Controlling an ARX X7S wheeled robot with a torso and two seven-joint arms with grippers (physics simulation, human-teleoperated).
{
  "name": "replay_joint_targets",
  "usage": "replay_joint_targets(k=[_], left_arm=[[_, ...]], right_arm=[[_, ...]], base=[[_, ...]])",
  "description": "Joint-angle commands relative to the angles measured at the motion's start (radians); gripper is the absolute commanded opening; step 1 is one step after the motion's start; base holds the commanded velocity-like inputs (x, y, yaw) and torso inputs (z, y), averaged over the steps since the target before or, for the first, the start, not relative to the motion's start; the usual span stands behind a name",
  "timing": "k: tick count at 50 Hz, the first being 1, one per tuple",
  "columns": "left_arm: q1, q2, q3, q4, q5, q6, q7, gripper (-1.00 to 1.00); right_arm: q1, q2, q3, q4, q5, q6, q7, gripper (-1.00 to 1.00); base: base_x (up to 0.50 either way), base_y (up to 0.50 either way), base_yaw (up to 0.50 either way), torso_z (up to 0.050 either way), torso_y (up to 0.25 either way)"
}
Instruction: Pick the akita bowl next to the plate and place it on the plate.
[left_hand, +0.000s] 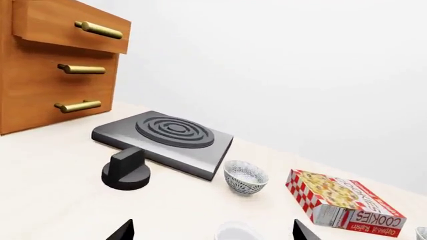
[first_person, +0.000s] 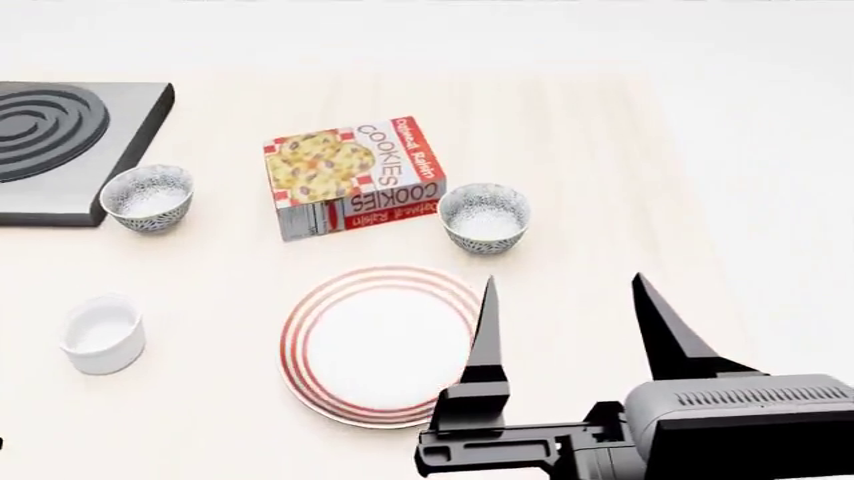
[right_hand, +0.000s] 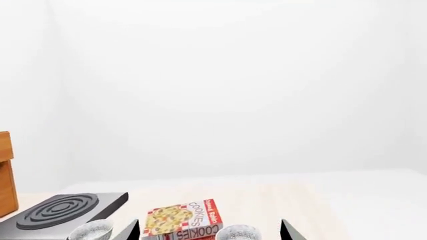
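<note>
Ceramic-looking akita bowl (first_person: 485, 217) is sitting just ahead of my right gripper (first_person: 571, 310), beside the plate (first_person: 320, 375). Probably light, rigid, slick; I'm judging a rim pinch best. Fingers are spread, holding nothing.

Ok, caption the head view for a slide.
Open right gripper hovers beside red-ringed white plate, below small patterned bowl.

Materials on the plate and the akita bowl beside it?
The plate: looks like glazed ceramic, smooth white with red rim rings. The akita bowl: likely ceramic too, a dense grey pattern inside and outside. It's a render, so neither is certain.
</note>
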Motion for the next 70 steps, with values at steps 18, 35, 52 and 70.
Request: replay_joint_targets(k=[18, 35, 52, 70], left_arm=[[-0.001, -0.007, 0.008, -0.007, -0.007, 0.007, -0.009, 1.00], [0.001, -0.012, 0.013, -0.005, -0.011, 0.010, -0.015, 1.00], [0.004, -0.016, 0.016, -0.006, -0.016, 0.015, -0.018, 1.00], [0.001, -0.020, 0.021, -0.008, -0.023, 0.014, -0.025, 1.00]], right_arm=[[0.005, 0.013, -0.010, 0.005, 0.016, 0.001, 0.017, 1.00], [0.009, 0.020, -0.014, 0.006, 0.025, 0.000, 0.029, 1.00], [0.016, 0.034, -0.049, 0.031, -0.023, 0.011, 0.064, 1.00], [0.215, 0.045, -0.128, 0.251, -0.064, 0.184, 0.099, 1.00]], base=[[0.50, 0.00, 0.00, 0.000, 0.000], [0.50, 0.00, 0.00, 0.000, 0.001], [0.44, 0.00, 0.00, 0.000, 0.001], [0.00, 0.00, 0.00, 0.000, 0.000]])
